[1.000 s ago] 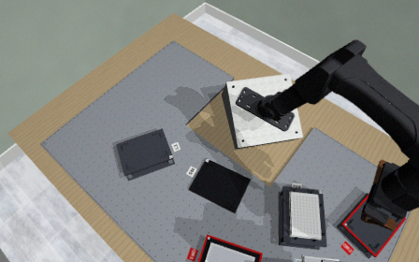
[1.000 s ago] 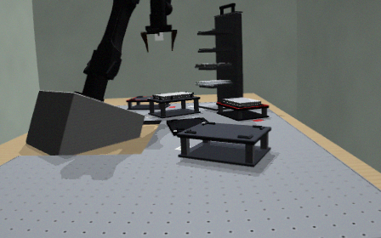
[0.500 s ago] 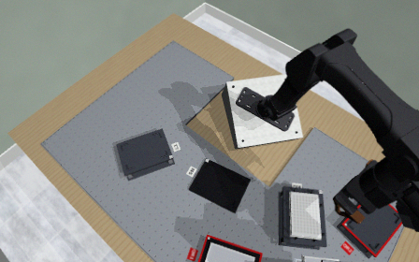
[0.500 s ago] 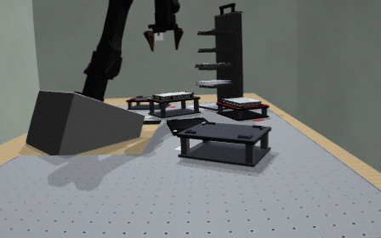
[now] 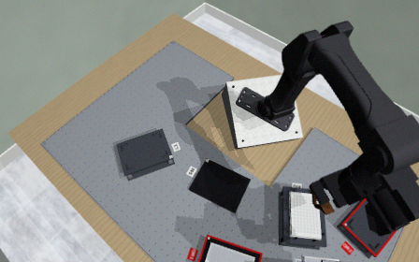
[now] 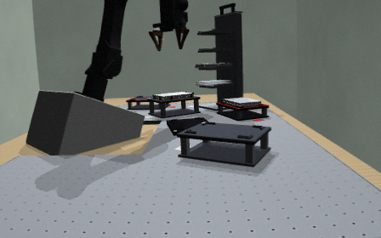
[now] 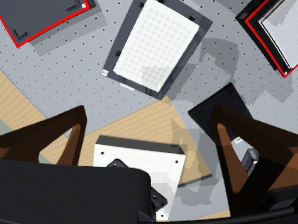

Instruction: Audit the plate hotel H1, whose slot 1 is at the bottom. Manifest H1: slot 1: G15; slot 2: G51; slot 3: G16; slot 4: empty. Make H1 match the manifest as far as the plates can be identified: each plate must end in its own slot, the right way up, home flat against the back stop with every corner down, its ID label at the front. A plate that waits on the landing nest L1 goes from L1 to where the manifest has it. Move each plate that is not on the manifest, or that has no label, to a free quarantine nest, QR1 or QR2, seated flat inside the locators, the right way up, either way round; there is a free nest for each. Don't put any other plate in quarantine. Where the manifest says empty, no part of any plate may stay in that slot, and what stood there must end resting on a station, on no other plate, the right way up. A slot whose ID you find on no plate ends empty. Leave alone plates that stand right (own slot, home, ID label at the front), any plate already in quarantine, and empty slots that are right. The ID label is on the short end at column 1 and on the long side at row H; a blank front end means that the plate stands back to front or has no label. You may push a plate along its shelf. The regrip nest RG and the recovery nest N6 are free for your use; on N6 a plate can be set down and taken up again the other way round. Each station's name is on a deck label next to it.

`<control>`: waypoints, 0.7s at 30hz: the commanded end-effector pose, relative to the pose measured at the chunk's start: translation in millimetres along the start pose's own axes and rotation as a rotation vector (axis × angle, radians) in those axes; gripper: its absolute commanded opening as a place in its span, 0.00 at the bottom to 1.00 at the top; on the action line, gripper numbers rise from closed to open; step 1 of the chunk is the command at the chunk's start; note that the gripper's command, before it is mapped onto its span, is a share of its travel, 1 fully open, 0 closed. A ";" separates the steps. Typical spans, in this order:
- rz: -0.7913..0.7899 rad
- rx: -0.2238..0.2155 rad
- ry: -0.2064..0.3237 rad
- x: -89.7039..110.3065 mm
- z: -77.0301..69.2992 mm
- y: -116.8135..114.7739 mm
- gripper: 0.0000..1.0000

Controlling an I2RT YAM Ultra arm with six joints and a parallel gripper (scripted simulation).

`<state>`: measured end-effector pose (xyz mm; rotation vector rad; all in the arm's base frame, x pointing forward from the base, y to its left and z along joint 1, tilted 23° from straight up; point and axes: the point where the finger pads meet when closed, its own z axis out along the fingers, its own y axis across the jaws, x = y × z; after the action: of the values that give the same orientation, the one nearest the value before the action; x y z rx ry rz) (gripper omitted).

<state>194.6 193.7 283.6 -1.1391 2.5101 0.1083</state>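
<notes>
My gripper [image 5: 322,198] [image 6: 168,47] [image 7: 148,112] is open and empty, high above the deck. Below it a white plate [image 5: 305,215] [image 6: 172,93] [image 7: 156,43] lies flat on a black nest [image 5: 283,220] [image 7: 120,36]. The plate hotel H1 [image 6: 230,55] stands at the back; its two lower shelves hold plates [image 6: 213,82] [image 6: 213,65], and the two upper shelves look thin and bare. A second white plate [image 6: 242,101] [image 7: 286,23] lies on a red-rimmed quarantine nest [image 5: 206,245] [image 6: 245,108]. The other red-rimmed nest [image 5: 355,229] is empty. I cannot read any labels.
An empty flat black nest [image 5: 145,152] [image 6: 225,133] stands toward the deck's middle, and a tilted black nest [image 5: 220,184] [image 6: 187,123] lies beside it. The arm's base sits on a white block [image 5: 262,126] [image 6: 81,121].
</notes>
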 end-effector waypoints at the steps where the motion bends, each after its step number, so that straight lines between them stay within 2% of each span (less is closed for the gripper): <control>1: 0.084 -0.012 -0.023 0.9 -3.8 -5.2 1.00; 3: 0.130 -0.012 -0.022 3.8 -3.7 -10.7 1.00; 5: 0.130 -0.012 -0.022 3.8 -3.7 -10.7 1.00; 21: 0.480 -0.016 -0.020 3.8 -3.7 -10.7 1.00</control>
<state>198.9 182.9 283.4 -0.6164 2.7030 0.2355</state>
